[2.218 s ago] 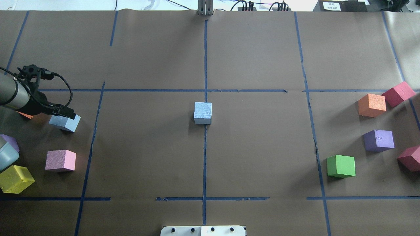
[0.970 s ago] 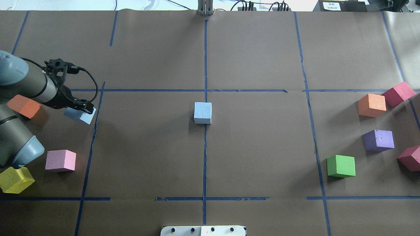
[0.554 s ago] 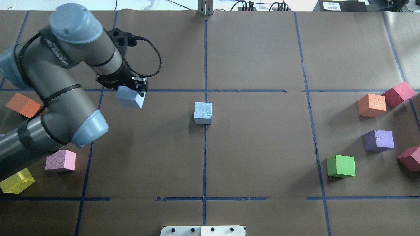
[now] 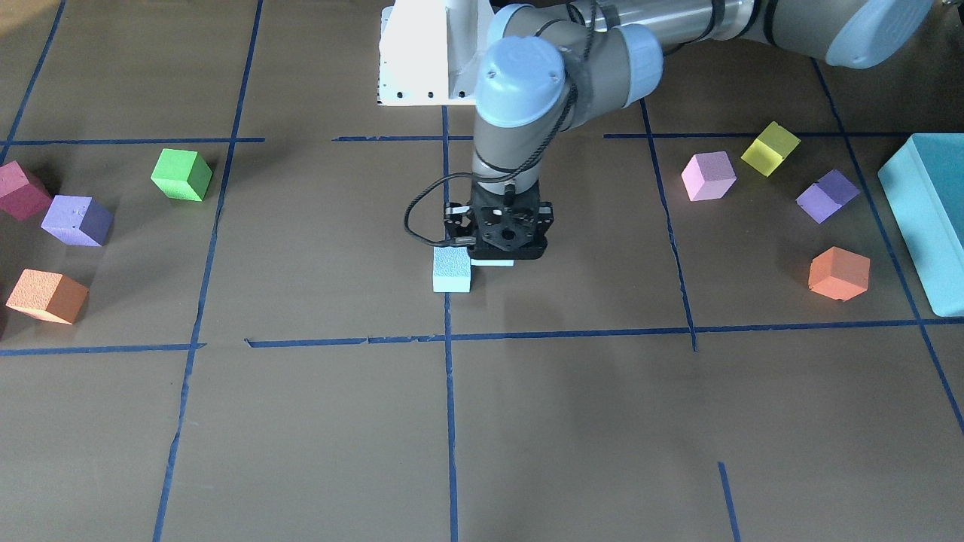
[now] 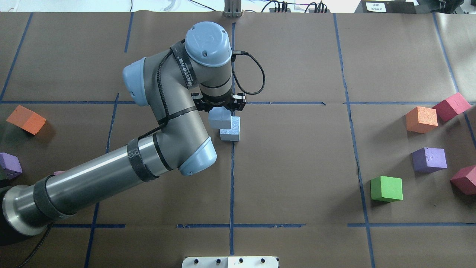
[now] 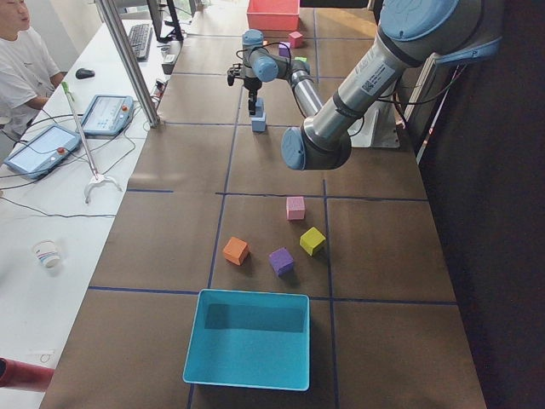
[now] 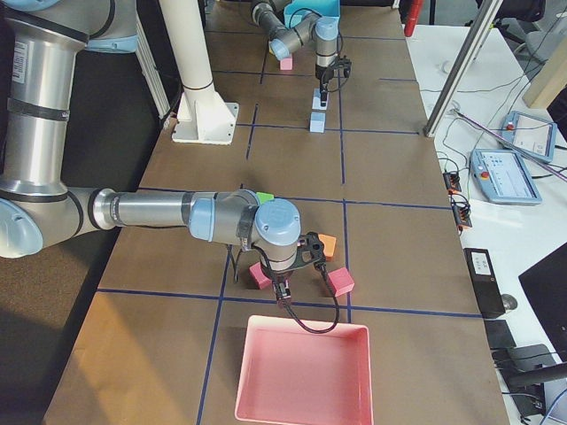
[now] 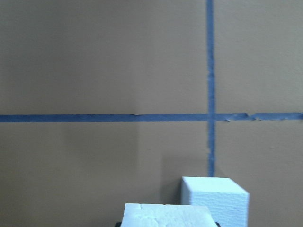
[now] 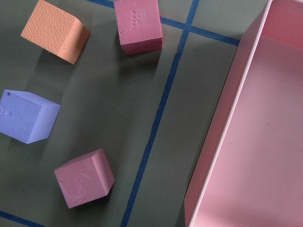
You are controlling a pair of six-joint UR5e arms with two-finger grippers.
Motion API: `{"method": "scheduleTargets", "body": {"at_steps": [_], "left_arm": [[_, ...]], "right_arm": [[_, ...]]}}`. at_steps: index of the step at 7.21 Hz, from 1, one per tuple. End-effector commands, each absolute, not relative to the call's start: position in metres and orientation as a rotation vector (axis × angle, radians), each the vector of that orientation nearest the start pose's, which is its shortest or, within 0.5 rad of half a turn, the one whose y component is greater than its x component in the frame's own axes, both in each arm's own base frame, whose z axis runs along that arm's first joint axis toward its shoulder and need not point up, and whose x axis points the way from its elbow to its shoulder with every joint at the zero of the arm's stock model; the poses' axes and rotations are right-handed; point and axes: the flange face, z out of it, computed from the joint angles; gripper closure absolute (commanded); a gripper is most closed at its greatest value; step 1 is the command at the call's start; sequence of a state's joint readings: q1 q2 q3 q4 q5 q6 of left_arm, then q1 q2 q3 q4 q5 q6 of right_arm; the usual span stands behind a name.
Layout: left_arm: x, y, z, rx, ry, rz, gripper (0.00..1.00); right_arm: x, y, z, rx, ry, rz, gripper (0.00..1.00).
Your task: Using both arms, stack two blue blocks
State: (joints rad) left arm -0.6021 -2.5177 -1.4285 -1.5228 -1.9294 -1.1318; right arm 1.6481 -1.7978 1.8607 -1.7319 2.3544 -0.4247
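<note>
One blue block [image 5: 231, 131] rests on the brown table at its centre line; it also shows in the front view [image 4: 451, 269] and the left wrist view [image 8: 215, 198]. My left gripper [image 5: 220, 111] is shut on the second blue block [image 5: 218, 119] and holds it well above the table, overlapping the resting block's far-left corner. In the front view the gripper [image 4: 502, 245] hides most of the held block [image 4: 493, 263]. The held block's top fills the lower edge of the left wrist view [image 8: 165, 215]. My right gripper [image 7: 288, 285] hangs over the crimson cubes; I cannot tell whether it is open or shut.
Green [image 5: 386, 188], purple [image 5: 429, 159], orange [image 5: 421, 119] and crimson [image 5: 451, 106] cubes lie on the right. Orange [image 5: 26, 119] and purple [image 5: 9, 164] cubes lie on the left. A teal box [image 4: 926, 218] stands at the left end, a pink tray [image 7: 301, 372] at the right end.
My left arm lifted the blue block from the table's left side and carried it right to the centre, beside the resting blue block. The resting block has not moved.
</note>
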Motion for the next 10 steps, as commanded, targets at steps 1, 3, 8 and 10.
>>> {"method": "scheduleTargets", "body": {"at_steps": [1, 3, 8, 10], "left_arm": [[0.5860, -0.4972, 0.1299, 0.083, 0.809, -0.003, 0.95], [0.5879, -0.4983, 0.1259, 0.086, 0.814, -0.001, 0.94], [0.5924, -0.5012, 0.1282, 0.072, 0.811, -0.028, 0.46], [0.5916, -0.5021, 0.1257, 0.081, 0.827, -0.029, 0.00]], "right_arm": [[0.0932, -0.3815, 0.6357, 0.098, -0.785, -0.289, 0.00], [0.0933, -0.3813, 0.6373, 0.096, -0.784, -0.289, 0.00], [0.0931, -0.3803, 0.6400, 0.091, -0.787, -0.288, 0.00], [0.0930, -0.3803, 0.6399, 0.091, -0.788, -0.288, 0.00]]}}
